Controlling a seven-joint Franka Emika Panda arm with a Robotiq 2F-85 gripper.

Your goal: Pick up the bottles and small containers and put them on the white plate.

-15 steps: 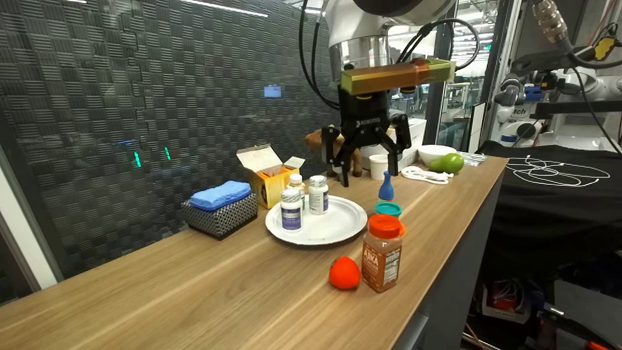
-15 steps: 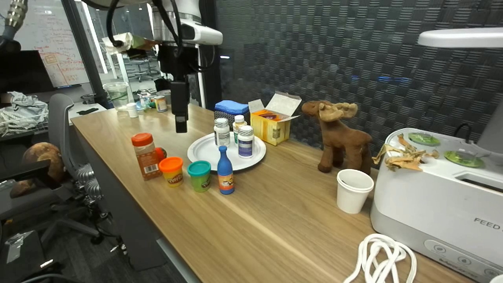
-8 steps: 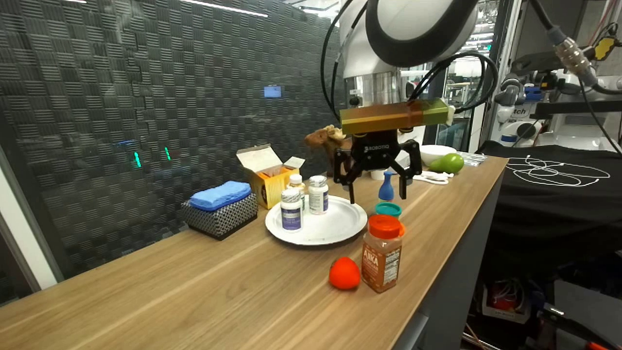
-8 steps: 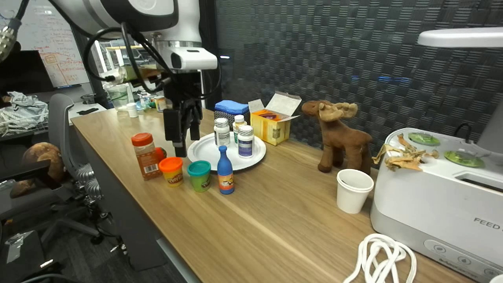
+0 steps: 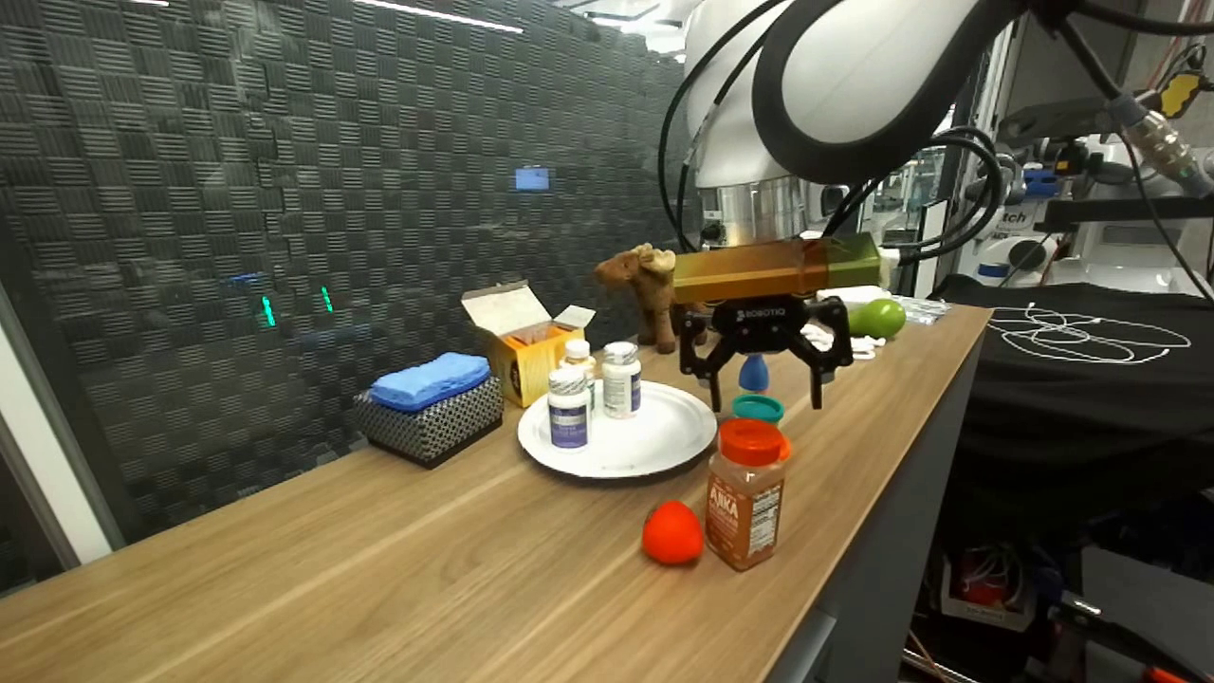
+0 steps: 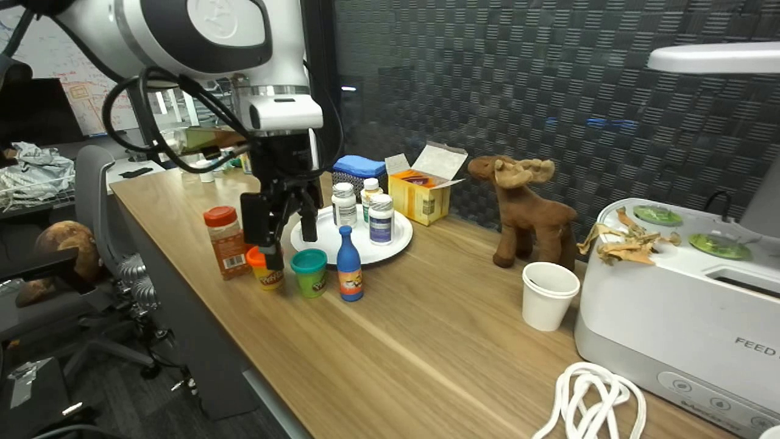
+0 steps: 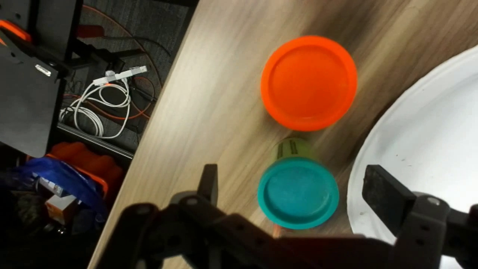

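Note:
My gripper is open and empty above the table in both exterior views (image 5: 766, 406) (image 6: 292, 253) and the wrist view (image 7: 291, 172). Its fingers straddle, without touching, the teal lid of a green tub (image 7: 298, 192) (image 6: 309, 274). An orange-lidded tub (image 7: 309, 84) (image 6: 266, 280) stands beside it, partly behind a finger in an exterior view. A blue bottle (image 6: 349, 268) (image 5: 754, 373) stands upright on the tub's other side. A red-lidded spice jar (image 5: 744, 512) (image 6: 228, 247) stands nearby. The white plate (image 5: 664, 446) (image 7: 429, 149) holds three white pill bottles (image 5: 569, 417) (image 5: 622, 384) (image 5: 579, 359).
A red round object (image 5: 672, 533) sits beside the spice jar. An open yellow box (image 6: 420, 198), a blue cloth (image 5: 430, 381) on a dark box and a brown moose toy (image 6: 530, 219) stand along the wall. Paper cups (image 6: 546, 305) stand further along. The table edge (image 5: 882, 484) is near.
My open gripper has come down and shifted toward the table's edge, over the green tub with the teal lid. The objects on the table have not moved.

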